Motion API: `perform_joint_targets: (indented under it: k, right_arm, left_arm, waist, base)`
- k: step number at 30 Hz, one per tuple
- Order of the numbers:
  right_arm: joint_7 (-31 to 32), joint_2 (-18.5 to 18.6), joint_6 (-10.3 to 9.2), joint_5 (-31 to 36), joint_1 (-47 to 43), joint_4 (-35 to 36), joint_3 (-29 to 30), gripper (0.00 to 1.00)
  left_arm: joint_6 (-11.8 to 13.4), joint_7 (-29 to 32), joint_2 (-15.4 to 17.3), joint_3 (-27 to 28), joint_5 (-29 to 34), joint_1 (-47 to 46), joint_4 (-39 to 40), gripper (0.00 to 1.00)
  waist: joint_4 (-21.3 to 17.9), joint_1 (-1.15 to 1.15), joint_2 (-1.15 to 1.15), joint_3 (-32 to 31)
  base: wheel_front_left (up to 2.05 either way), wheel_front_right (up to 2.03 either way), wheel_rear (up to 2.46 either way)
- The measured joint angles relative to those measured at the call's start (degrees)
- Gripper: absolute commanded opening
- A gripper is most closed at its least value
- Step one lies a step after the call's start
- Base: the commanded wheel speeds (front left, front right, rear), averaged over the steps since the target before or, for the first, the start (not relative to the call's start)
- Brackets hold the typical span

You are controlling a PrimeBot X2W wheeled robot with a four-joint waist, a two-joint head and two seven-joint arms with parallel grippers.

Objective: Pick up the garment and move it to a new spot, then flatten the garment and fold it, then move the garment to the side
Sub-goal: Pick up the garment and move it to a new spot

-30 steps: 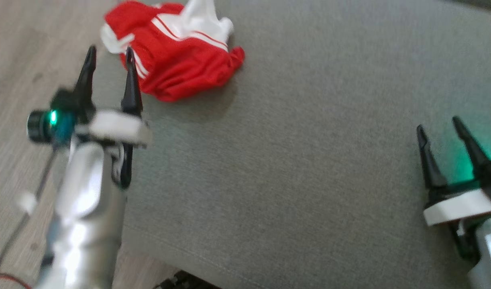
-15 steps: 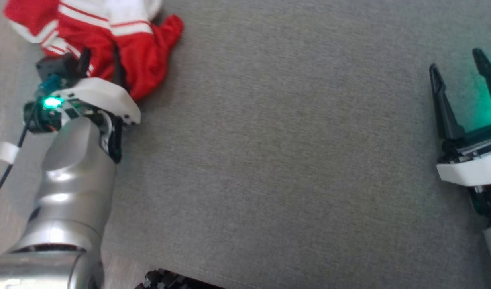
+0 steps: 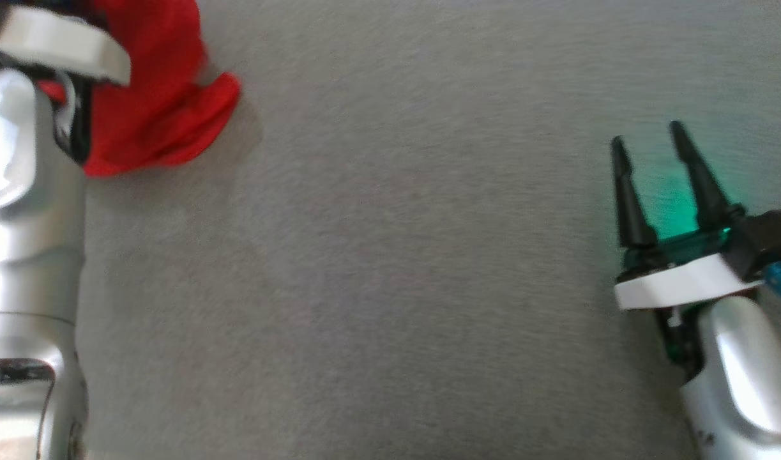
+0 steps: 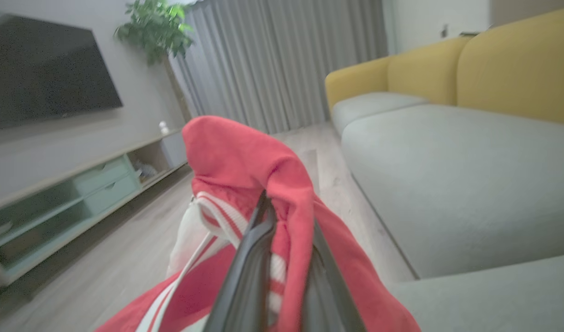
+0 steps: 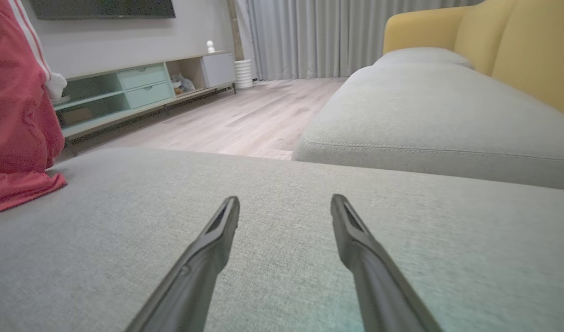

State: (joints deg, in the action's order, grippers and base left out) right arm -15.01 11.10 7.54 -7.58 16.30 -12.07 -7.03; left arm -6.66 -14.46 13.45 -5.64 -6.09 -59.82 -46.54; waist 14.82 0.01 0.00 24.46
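change: your left end effector went from wide open, just short of the garment, to pinched on a red fold. Fabric was draped over both fingers.
camera: the head view had swung as well, so don't read the garment's slide across that frame as travel.
garment: it was bunched at the left edge of the grey cushion and hung from the grip. Its lower hem touched the cushion in the right wrist view.
right end effector: wide, holding nothing, low over the cushion and well apart from the garment.
meaning: the grasp looked made, so you were into the pick-up. Relocating, flattening, folding and setting aside all remained.
risk: you'd caught one fold of a crumpled piece. My guess was it would come up as a bundle.
containers: the TV cabinet had open bays and two drawers. A small heap sat in the bay beside the white door, too blurred to identify.
pot: white, ribbed, on the floor by the curtain, apparently holding the plant's trunk.
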Motion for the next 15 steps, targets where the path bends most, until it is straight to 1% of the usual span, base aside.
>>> perform_joint_targets:
  k: [3,7,11,15]
  right_arm:
    - [0.00,-2.92,0.00,-0.43,-0.92,0.22,-0.14,1.00]
    - [0.00,-4.98,0.00,-0.48,-2.11,0.93,-0.74,1.00]
    - [0.11,-5.95,0.00,-1.22,-3.45,1.13,-1.00,1.00]
    - [0.14,-6.94,0.00,-1.54,-4.11,1.31,-1.23,1.00]
  left_arm:
    - [-0.42,-0.07,1.18,-2.40,0.99,-0.79,4.83,0.00]
    - [-0.48,2.15,2.80,-5.45,1.07,-1.16,11.47,0.00]
    - [-0.92,5.52,3.43,-8.40,0.00,-1.26,17.98,0.00]
    - [-0.92,7.61,4.20,-10.82,-1.74,-1.39,22.25,0.00]
  waist:
    - [-3.52,-0.01,0.00,-2.76]
    - [-9.19,-0.01,0.00,-6.04]
    - [-15.46,-0.01,0.00,-8.80]
    - [-21.92,-0.02,0.00,-10.80]
  base:
    - [0.00,0.00,0.00]
    - [0.00,0.00,0.00]
    - [0.00,0.00,0.00]
    - [0.00,0.00,0.00]
